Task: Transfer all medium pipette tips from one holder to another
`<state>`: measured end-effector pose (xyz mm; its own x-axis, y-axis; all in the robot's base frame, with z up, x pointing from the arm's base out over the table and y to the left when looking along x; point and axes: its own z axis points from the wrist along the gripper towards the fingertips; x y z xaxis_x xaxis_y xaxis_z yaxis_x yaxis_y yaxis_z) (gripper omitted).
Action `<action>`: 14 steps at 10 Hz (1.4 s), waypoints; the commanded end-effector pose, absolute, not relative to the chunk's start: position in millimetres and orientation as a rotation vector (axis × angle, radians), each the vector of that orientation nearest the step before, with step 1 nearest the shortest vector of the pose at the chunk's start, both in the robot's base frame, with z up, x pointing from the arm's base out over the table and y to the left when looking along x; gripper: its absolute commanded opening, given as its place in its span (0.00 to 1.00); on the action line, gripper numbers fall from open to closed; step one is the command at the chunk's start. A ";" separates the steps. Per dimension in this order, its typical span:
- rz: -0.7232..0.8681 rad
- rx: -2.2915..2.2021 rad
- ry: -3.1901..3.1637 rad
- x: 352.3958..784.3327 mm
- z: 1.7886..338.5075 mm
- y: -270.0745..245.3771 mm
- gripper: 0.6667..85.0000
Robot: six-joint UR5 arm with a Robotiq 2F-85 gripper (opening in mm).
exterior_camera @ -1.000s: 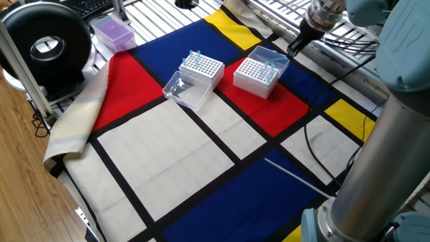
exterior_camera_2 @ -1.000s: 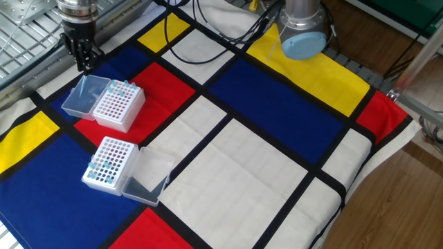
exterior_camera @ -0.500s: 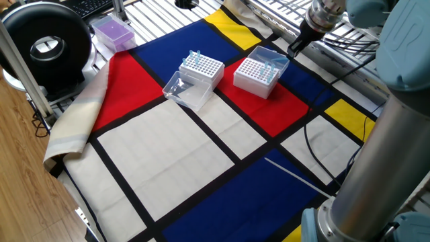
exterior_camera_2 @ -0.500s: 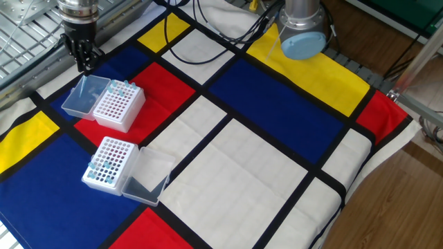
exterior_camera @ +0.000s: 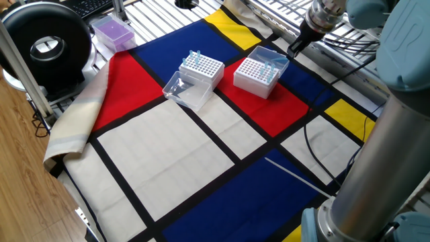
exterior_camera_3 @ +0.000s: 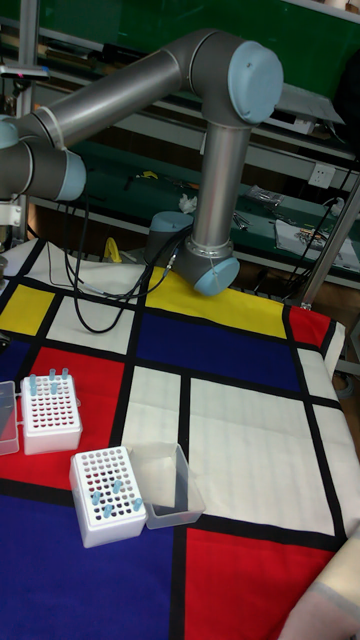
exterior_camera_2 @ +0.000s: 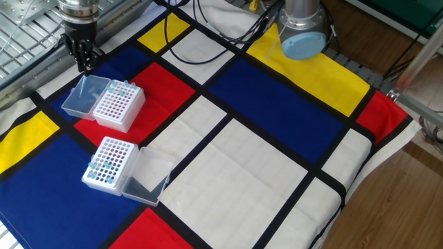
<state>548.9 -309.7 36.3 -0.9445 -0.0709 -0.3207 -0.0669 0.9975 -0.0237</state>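
Observation:
Two white perforated holders stand on the checked cloth, each with its clear lid folded open. One holder [exterior_camera: 255, 75] [exterior_camera_2: 119, 105] [exterior_camera_3: 50, 412] carries a few pale-blue medium pipette tips [exterior_camera_2: 118, 86] along one edge. The other holder [exterior_camera: 201, 69] [exterior_camera_2: 109, 160] [exterior_camera_3: 105, 490] has several tips [exterior_camera_2: 102, 169] scattered over its holes. My gripper [exterior_camera: 294, 47] [exterior_camera_2: 85, 63] hangs just beyond the first holder's clear lid [exterior_camera_2: 79, 97], above the blue patch. Its fingertips look pressed together, and they are too small to show whether anything sits between them. The tall fixed view leaves the gripper out.
A black round device [exterior_camera: 47, 44] and a purple box [exterior_camera: 113, 31] sit beyond the cloth's corner. Cables [exterior_camera: 336, 67] trail near the gripper, and a wire rack [exterior_camera_2: 28, 28] lies behind it. The arm's base [exterior_camera_2: 301, 31] stands at the cloth's far edge.

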 end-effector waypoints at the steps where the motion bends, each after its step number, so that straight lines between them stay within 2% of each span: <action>1: -0.011 -0.086 2.804 549.5 37.6 -310.2 0.30; 14: 0.009 -0.084 2.776 554.4 39.3 -307.6 0.30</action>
<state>551.9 -307.7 36.9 -0.9369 -0.0670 -0.3432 -0.0662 0.9977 -0.0140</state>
